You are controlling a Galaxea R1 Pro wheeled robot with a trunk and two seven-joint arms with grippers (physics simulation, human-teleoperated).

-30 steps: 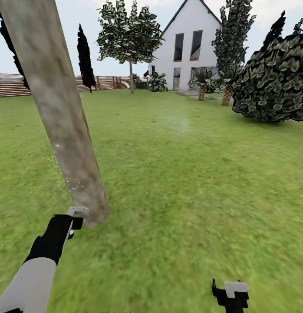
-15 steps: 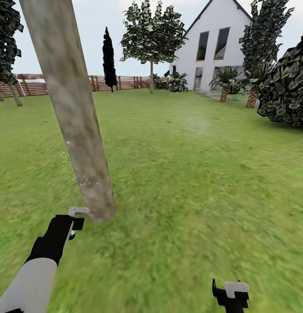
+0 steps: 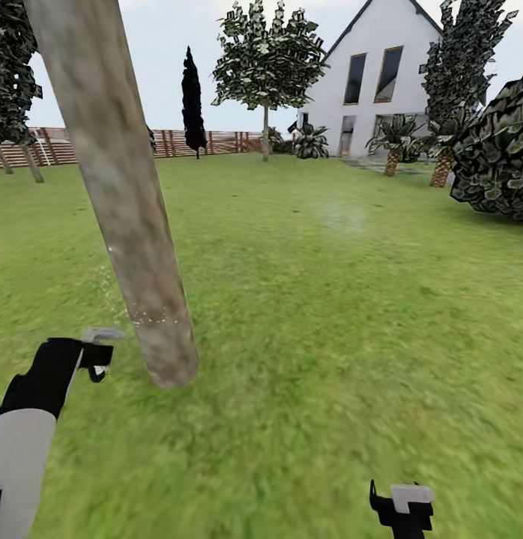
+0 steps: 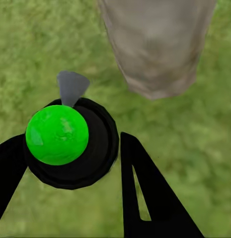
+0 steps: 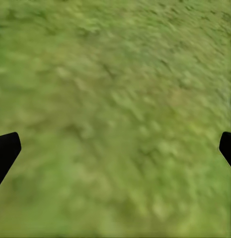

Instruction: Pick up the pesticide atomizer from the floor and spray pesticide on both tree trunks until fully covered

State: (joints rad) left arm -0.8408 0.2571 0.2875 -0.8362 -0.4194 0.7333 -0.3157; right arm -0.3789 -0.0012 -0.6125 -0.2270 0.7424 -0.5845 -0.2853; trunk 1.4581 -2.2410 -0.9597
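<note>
On the lawn [image 3: 329, 314], we hold the atomizer [image 4: 65, 136] beside the tree trunk [image 3: 123, 195].
Our left hand [image 4: 70, 173] pinches the green-topped atomizer near the trunk's base, where white pesticide specks [image 3: 145, 318] cling; our right hand [image 5: 115, 148] hangs spread over grass.

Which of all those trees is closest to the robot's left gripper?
The thick, leaning grey-brown trunk rising just beside the left gripper; the other trees stand far back by the fence and house.
</note>
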